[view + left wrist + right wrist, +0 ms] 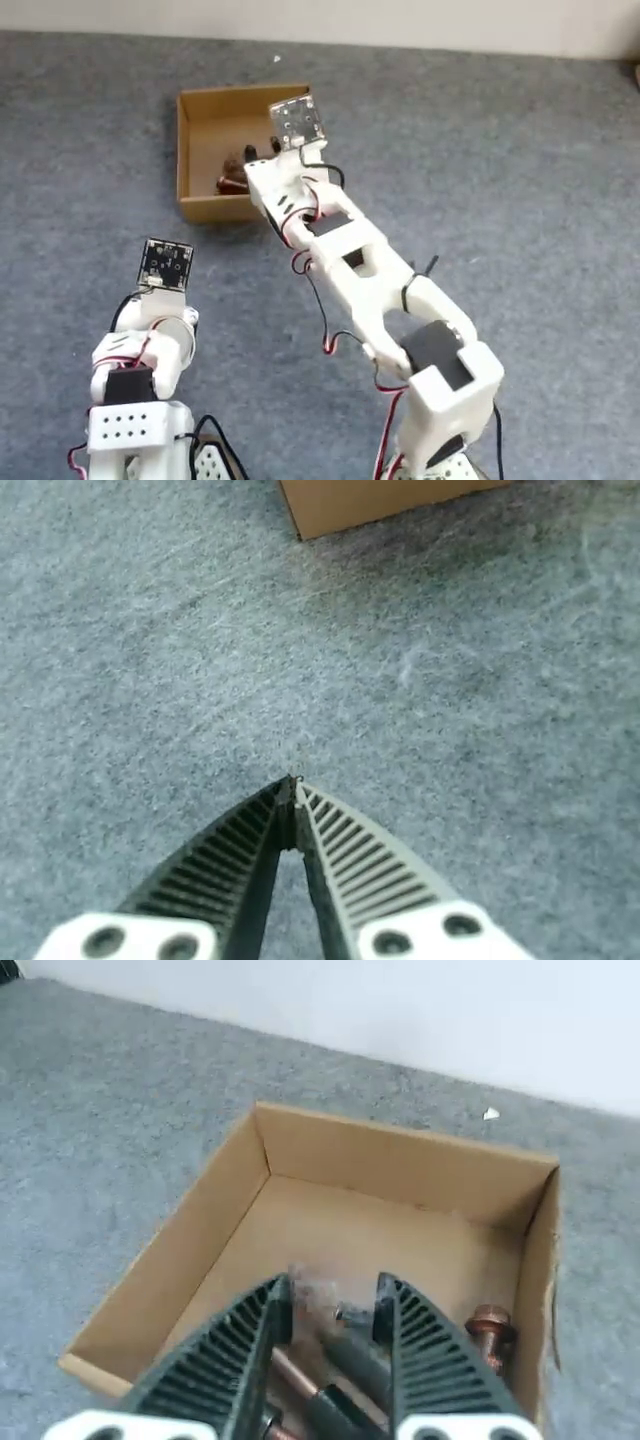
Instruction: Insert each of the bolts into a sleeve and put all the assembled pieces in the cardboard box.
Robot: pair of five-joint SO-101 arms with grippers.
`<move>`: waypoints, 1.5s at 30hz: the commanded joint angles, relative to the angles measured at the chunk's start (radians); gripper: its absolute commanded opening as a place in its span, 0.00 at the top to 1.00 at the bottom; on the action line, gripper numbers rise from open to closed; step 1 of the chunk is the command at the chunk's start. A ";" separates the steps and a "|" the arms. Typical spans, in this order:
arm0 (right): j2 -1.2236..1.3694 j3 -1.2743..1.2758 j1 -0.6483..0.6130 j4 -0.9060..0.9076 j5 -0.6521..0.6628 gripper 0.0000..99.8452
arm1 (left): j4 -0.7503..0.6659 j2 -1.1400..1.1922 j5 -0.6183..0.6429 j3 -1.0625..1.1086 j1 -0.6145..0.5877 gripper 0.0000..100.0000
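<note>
My right pincer (333, 1295) over the cardboard box (400, 1150), jaws apart, gripping nothing; bolts in sleeves (358, 1365) lie on its floor beneath. Left pincer (293, 788) closed above carpet (450, 680), near box corner

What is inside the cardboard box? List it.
Copper bolts and dark sleeves lie on the cardboard box floor. The open right gripper covers part of the pile with its fingers, so the count is unclear.

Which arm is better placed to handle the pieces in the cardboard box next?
Right, most likely. The right gripper hangs open directly over the cardboard box, with the bolt-and-sleeve pieces just below it. The left gripper is shut over bare carpet, off from the box.
</note>
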 commanded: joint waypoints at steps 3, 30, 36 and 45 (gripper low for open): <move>-0.272 0.053 0.008 0.074 -0.009 0.99 | 0.000 -0.008 -0.009 -0.008 -0.005 0.99; -1.549 1.130 0.234 0.409 -0.009 0.99 | 0.000 -0.008 -0.009 -0.008 -0.005 0.99; -1.796 1.288 0.234 0.503 -0.009 0.99 | 0.000 -0.008 -0.009 -0.010 -0.005 0.99; -2.045 1.391 0.234 0.745 -0.009 0.99 | 0.000 -0.008 -0.009 -0.008 -0.005 0.99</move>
